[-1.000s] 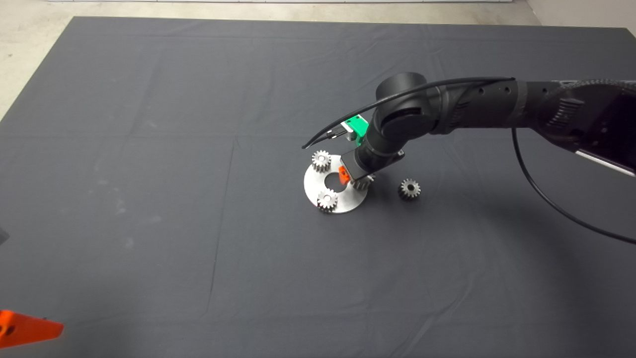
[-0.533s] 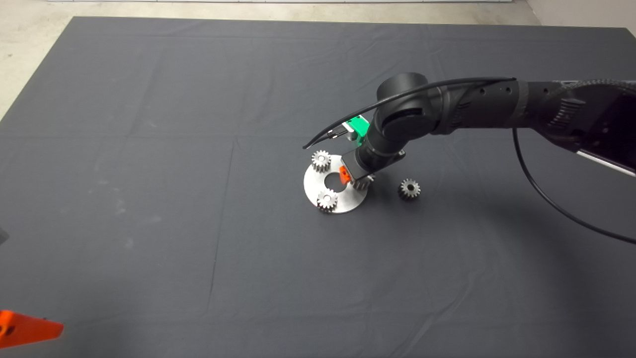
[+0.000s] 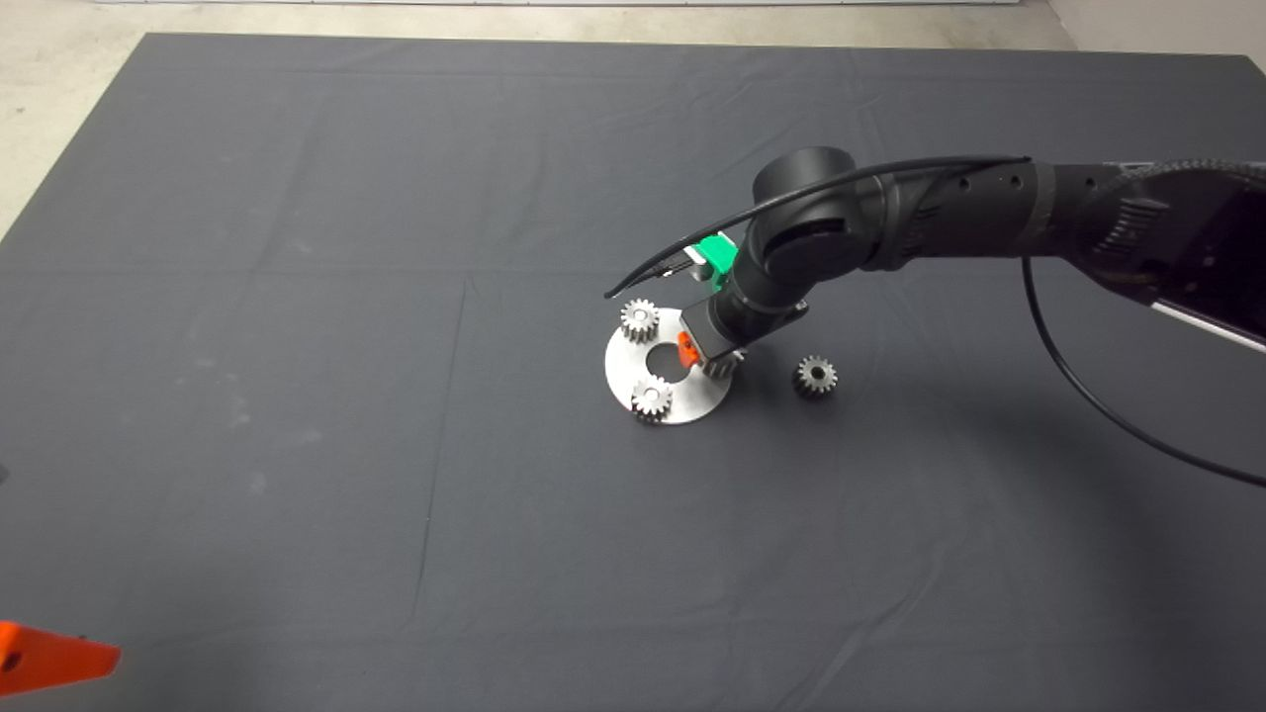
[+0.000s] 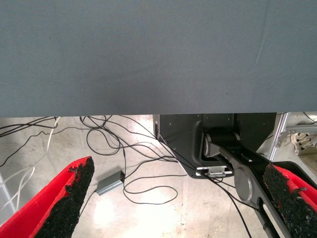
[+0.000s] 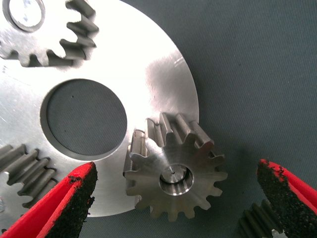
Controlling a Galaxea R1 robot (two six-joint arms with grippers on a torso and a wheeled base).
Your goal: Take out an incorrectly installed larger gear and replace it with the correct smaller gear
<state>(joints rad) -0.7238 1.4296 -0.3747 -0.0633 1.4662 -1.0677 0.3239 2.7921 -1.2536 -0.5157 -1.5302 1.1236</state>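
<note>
Dark mat [image 3: 297, 297] carried a steel ring plate [image 3: 682, 405] with two silver gears [image 3: 640, 318]. Right gripper [image 5: 176, 198], jaws spread, straddled the larger gear [image 5: 174, 178], bore upward; smaller gear [image 3: 815, 376] beside it.

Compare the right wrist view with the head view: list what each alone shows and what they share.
Right wrist only: both red fingers set wide apart on either side of the larger gear, and its pin-filled centre hole.

Head only: the left gripper waiting at the lower left edge, the right arm, and the whole mat.

Both: the round plate with its centre hole, two silver gears on it, the larger gear, and the smaller gear lying off the plate.
</note>
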